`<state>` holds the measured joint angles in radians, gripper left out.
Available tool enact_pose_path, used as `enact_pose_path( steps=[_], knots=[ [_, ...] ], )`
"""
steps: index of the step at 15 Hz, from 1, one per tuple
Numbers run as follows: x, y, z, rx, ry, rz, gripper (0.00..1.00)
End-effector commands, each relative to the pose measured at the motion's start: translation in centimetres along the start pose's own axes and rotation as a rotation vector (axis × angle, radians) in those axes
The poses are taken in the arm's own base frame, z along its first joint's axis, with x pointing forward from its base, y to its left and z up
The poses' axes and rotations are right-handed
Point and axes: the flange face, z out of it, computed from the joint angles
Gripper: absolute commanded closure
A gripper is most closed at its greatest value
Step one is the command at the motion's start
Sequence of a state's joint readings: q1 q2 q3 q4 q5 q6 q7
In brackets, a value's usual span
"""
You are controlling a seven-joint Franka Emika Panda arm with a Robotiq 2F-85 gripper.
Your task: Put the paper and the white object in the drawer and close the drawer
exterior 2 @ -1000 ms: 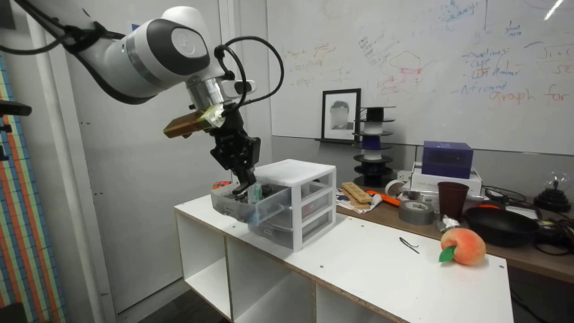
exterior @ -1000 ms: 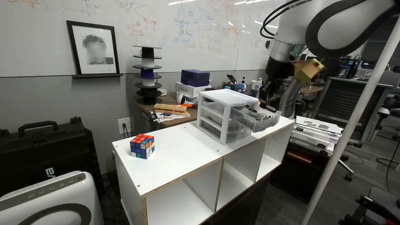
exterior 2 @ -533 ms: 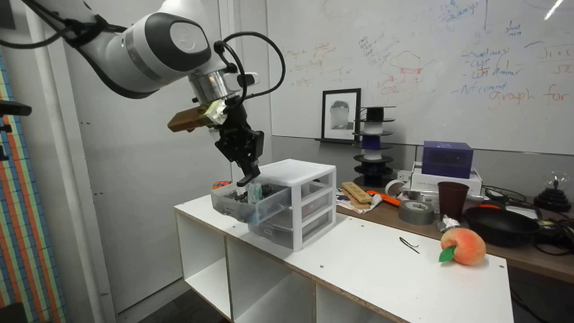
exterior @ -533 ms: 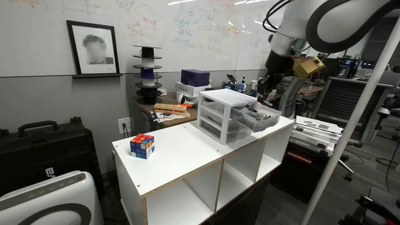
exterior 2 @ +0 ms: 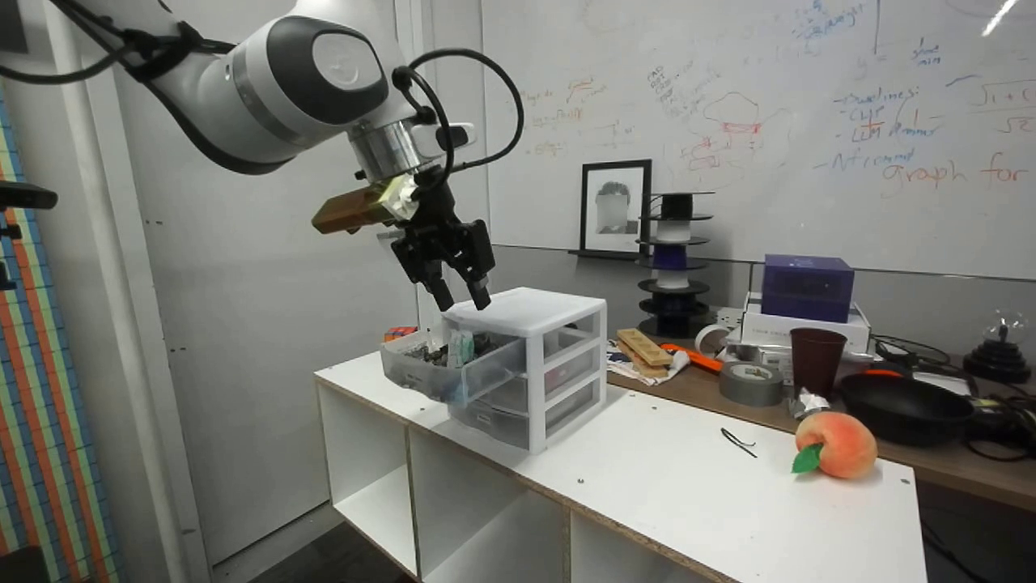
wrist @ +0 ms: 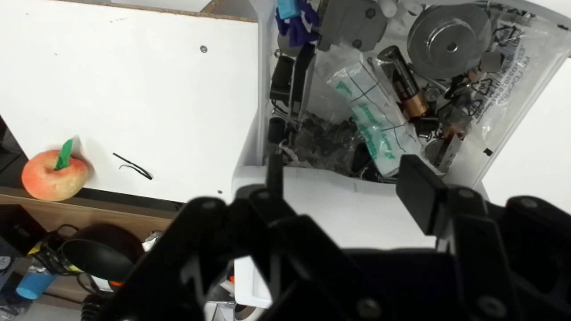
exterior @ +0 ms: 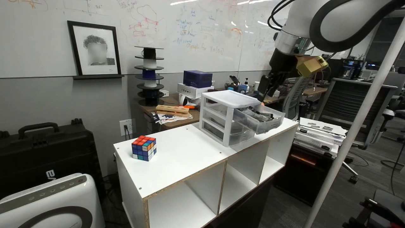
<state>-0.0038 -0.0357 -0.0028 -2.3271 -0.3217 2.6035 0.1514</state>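
Observation:
The drawer [exterior 2: 429, 382] is the top translucent one of a small white unit [exterior 2: 534, 312]. It is pulled out and filled with small clutter, also in an exterior view [exterior: 269, 126]. In the wrist view a white strip with green print [wrist: 368, 113] lies in it; I cannot tell if it is the paper. I cannot single out the white object among small white pieces [wrist: 390, 6] there. My gripper [wrist: 343, 185] is open and empty. In both exterior views, the gripper [exterior 2: 464, 305] [exterior: 266, 96] is above the unit, over the pulled-out drawer.
The unit stands on a white cubby shelf [exterior 2: 688, 486]. A peach [exterior 2: 838, 445] and a small black wire [exterior 2: 738, 442] lie on the shelf; a Rubik's cube [exterior: 144, 148] is at its opposite end. A desk with a pan [exterior 2: 906, 409] and tape [exterior 2: 751, 383] runs behind. A pole [exterior: 357, 120] stands nearby.
My gripper has risen out of the drawer area and moved back toward the unit's top. The gripper has opened, so both fingers now show apart. The drawer has stayed open.

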Motion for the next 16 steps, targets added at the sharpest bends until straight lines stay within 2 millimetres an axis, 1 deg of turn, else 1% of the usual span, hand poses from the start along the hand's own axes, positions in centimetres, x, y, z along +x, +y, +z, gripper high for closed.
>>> enact_pose_path(
  steps=[1, 3, 5, 10, 13, 15, 16],
  knots=[
    [0.3, 0.8, -1.5, -0.023, -0.005, 0.033, 0.00],
    [-0.7, 0.6, -2.6, -0.063, -0.066, 0.088, 0.00],
    [-2.1, -0.2, -3.8, -0.060, -0.138, 0.110, 0.00],
    [-5.9, -2.5, -7.0, -0.012, -0.257, 0.055, 0.01],
    [-6.7, -2.4, -7.1, -0.030, -0.309, 0.058, 0.00],
    [-6.9, -1.8, -6.2, -0.032, -0.353, 0.069, 0.00],
    [-6.9, -1.4, -5.4, -0.027, -0.383, 0.068, 0.00]
  ],
)
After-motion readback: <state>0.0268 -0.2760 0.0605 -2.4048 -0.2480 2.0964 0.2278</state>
